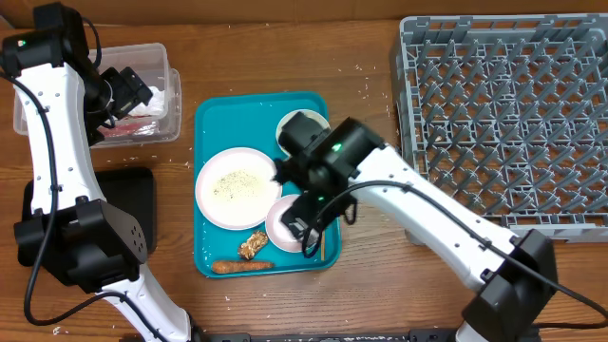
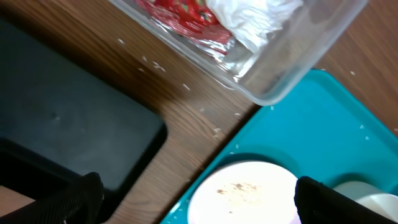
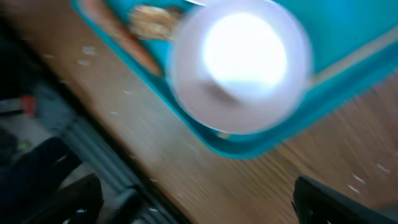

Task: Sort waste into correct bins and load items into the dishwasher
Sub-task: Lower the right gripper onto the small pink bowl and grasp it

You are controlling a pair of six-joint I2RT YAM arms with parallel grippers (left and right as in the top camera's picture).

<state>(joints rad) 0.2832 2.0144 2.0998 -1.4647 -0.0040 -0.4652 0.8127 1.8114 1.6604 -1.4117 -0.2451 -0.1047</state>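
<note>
The left pincer (image 1: 136, 92) hangs released over the clear tub (image 1: 57, 114) at the far left of the table (image 1: 370, 57), its fingers (image 2: 74, 200) spread with nothing between them. The crumpled tissues (image 2: 258, 18) and the red wrapper (image 2: 180, 14) lie inside that tub, so the dry rubbish looks sorted. The black tray (image 2: 56, 118) just beside it shows nothing in it, most likely because it is meant for the food scraps, which are all on the teal tray (image 1: 211, 114): rice grains (image 1: 235, 182) scattered on the large plate (image 1: 211, 201), the brown lump (image 1: 254, 245) and the carrot (image 1: 242, 267) along the near edge. The right pincer (image 1: 306, 220) is also spread and holds nothing. It moves fast, well above the small dish (image 3: 242, 62) at the tray's near right corner, apparently passing over it on the way to the brown lump, with the wooden stick (image 3: 357, 57) lying just beside that dish. The right wrist view is blurred, but no finger touches the dish. The dish rack (image 1: 503, 123) on the right carries nothing, so loading looks not yet begun
</note>
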